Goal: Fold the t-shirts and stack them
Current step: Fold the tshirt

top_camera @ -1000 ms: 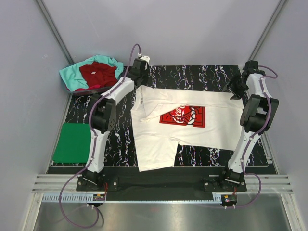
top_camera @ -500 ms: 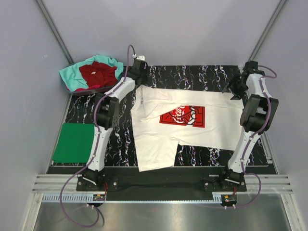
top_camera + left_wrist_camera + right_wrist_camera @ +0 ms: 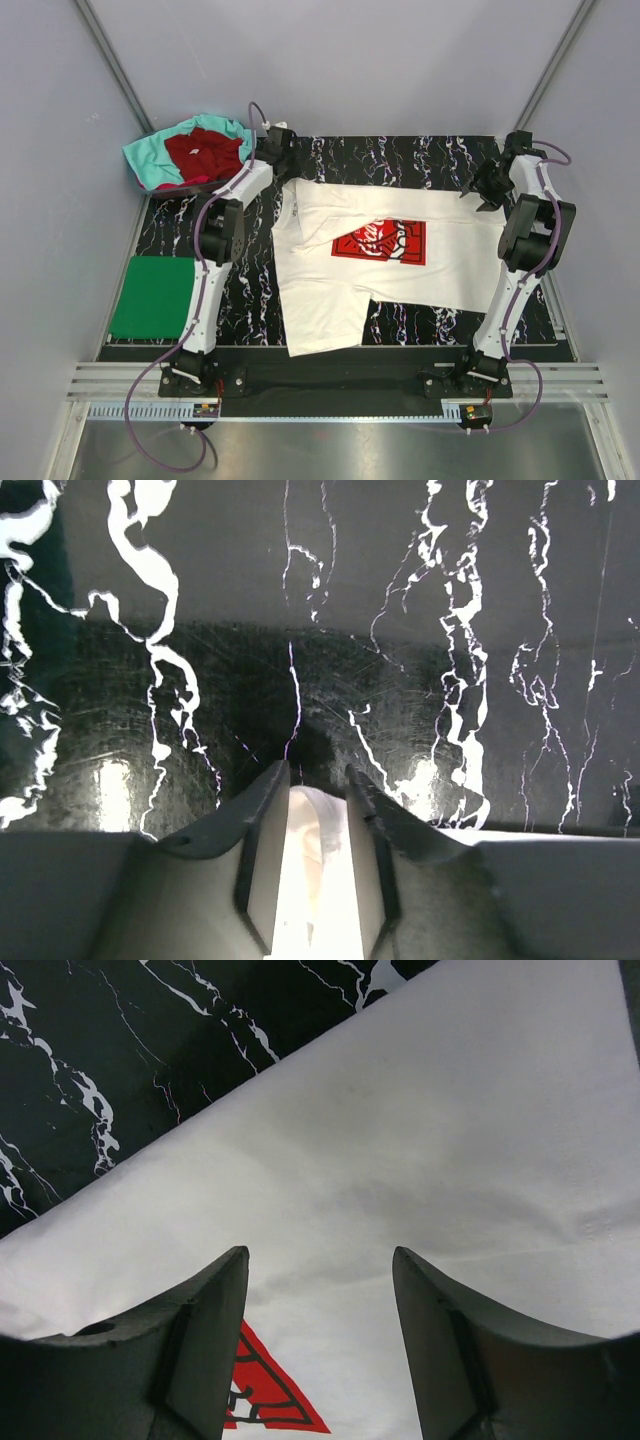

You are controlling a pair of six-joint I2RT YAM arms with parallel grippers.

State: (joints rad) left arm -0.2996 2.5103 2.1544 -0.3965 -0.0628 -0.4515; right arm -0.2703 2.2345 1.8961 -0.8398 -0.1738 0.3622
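The left tool (image 3: 315,773) is closing on what seems an edge of the white t-shirt (image 3: 325,290); the right tool (image 3: 320,1253) hangs spread apart above its cloth.

One white t-shirt (image 3: 330,275), one green (image 3: 152,297), one dark red (image 3: 203,155), one teal (image 3: 143,160); two arms (image 3: 215,235) (image 3: 530,230); one table (image 3: 400,160).

Overhead from behind, wrist views close, sharing table (image 3: 420,160)

Centre: white t-shirt (image 3: 330,290) spread; green t-shirt (image 3: 152,296) folded, left; left gripper (image 3: 285,170) seemingly at white t-shirt's corner.
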